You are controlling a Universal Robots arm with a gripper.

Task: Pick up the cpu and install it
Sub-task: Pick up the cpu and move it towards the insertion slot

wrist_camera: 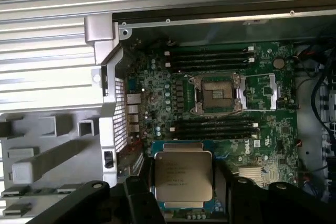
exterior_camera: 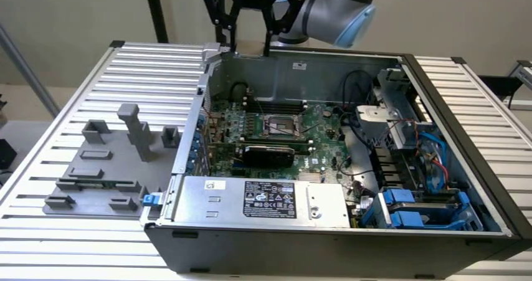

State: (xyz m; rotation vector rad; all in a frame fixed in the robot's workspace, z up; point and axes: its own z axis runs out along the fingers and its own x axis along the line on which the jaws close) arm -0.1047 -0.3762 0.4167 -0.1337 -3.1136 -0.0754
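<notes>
Exterior view: the arm [exterior_camera: 332,7] reaches in from the far side. Its pincer [exterior_camera: 247,41] hangs high over the far corner of the open computer case [exterior_camera: 332,250], on the exterior view's left. The case lies on its side on a slatted metal surface [exterior_camera: 83,250]. Inside it, the green motherboard [exterior_camera: 320,116] faces up, with the socket [exterior_camera: 281,126] near its middle and well below the pincer. A silver power supply [exterior_camera: 258,200] fills the near end of the case. A grey tray [exterior_camera: 99,169] with upright blocks sits on the surface just outside the case wall, on the exterior view's left.

Wrist view: the pincer [wrist_camera: 184,190] is closed on the cpu [wrist_camera: 182,177], with black fingers [wrist_camera: 137,200] pressing on two opposite edges. The cpu is held flat, its pale metal plate turned toward the camera and its printed lines running from one finger toward the other. It is close to square, so no long axis stands out. Its edges lie roughly parallel to the metal frame of the socket [wrist_camera: 217,95]. The socket's dark field is uncovered and stands apart from the cpu. Memory slots [wrist_camera: 210,59] run along both sides of the socket on the motherboard [wrist_camera: 268,119]. The grey tray [wrist_camera: 47,156] lies outside the case wall.
</notes>
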